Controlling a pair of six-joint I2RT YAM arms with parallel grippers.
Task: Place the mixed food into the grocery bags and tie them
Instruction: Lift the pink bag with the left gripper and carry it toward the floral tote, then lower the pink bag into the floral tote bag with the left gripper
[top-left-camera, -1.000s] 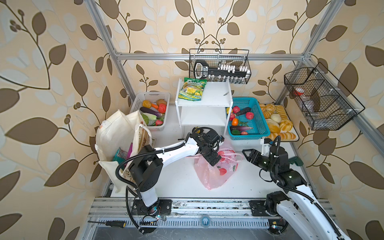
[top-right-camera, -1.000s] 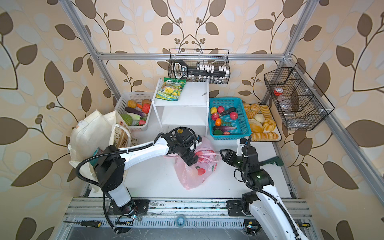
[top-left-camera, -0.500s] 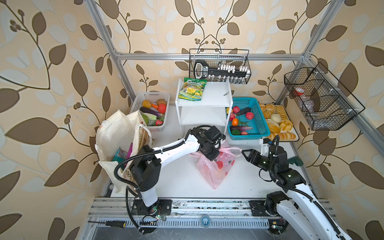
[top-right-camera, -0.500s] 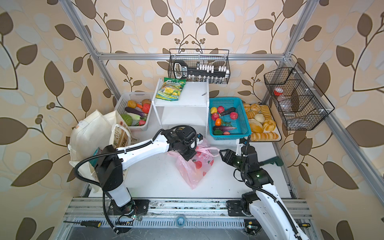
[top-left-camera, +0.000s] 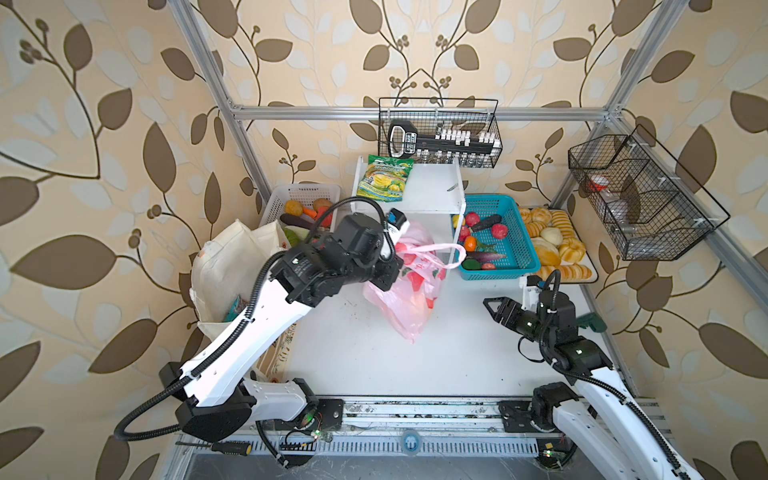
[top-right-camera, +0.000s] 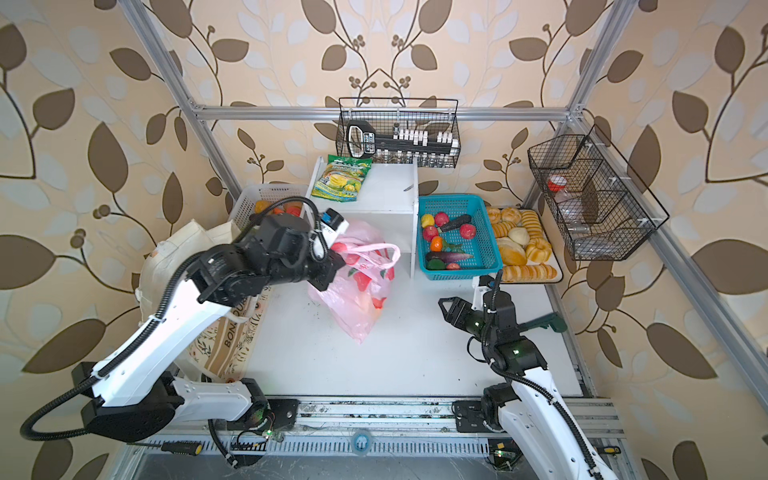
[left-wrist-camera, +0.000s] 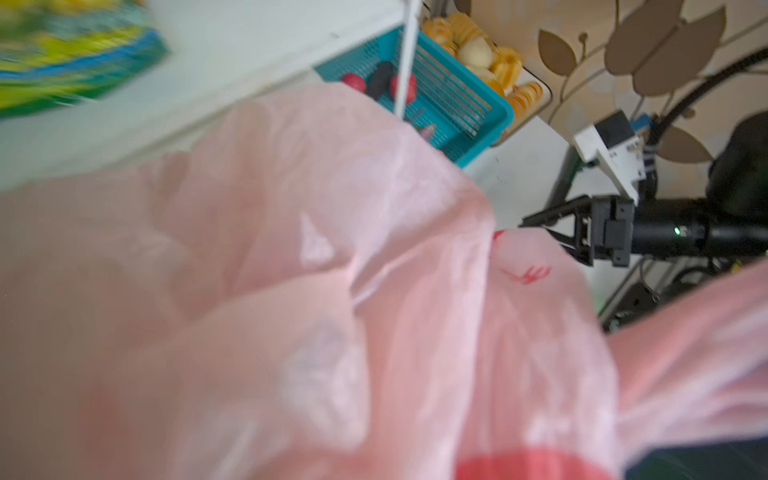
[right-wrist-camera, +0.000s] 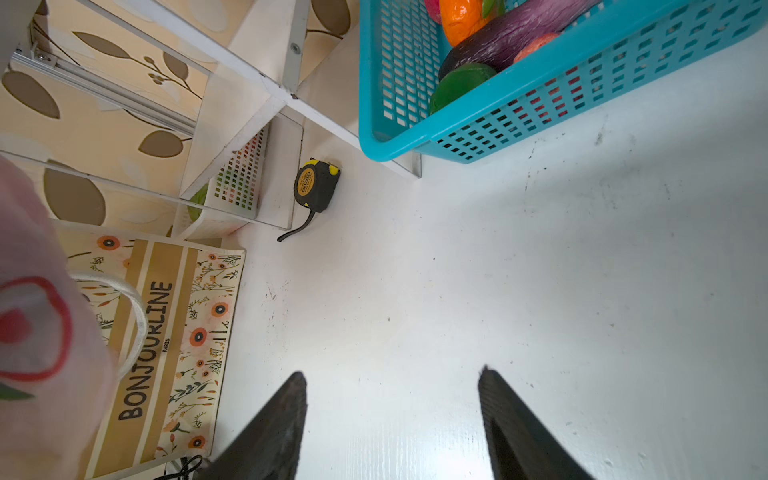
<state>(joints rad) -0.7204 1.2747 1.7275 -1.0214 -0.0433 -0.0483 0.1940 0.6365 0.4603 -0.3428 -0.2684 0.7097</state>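
Observation:
The pink plastic bag (top-left-camera: 409, 299) hangs off the table with red fruit showing through it, one loop handle (top-left-camera: 446, 248) sticking out to the right. My left gripper (top-left-camera: 390, 274) is shut on the bag's top edge. In the left wrist view the pink bag (left-wrist-camera: 291, 291) fills the picture and hides the jaws. The cream canvas tote (top-left-camera: 232, 262) stands at the left with a teal packet (top-left-camera: 232, 309) inside. My right gripper (top-left-camera: 492, 305) hovers open and empty over bare table (right-wrist-camera: 390, 374). Toy fruits (top-left-camera: 498, 230) lie in the teal basket (top-left-camera: 528, 259).
A white shelf (top-left-camera: 432, 187) at the back carries a green-and-yellow snack packet (top-left-camera: 384, 180). A white basket (top-left-camera: 305, 193) of vegetables is on its left, a bread tray (top-left-camera: 552, 245) at the right. Wire baskets (top-left-camera: 440, 133) hang on the frame. A tape measure (right-wrist-camera: 316, 183) lies under the shelf.
My left gripper has shut on the pink bag and raised it up and back toward the shelf; the bag now hangs instead of lying spread. The right arm has barely moved.

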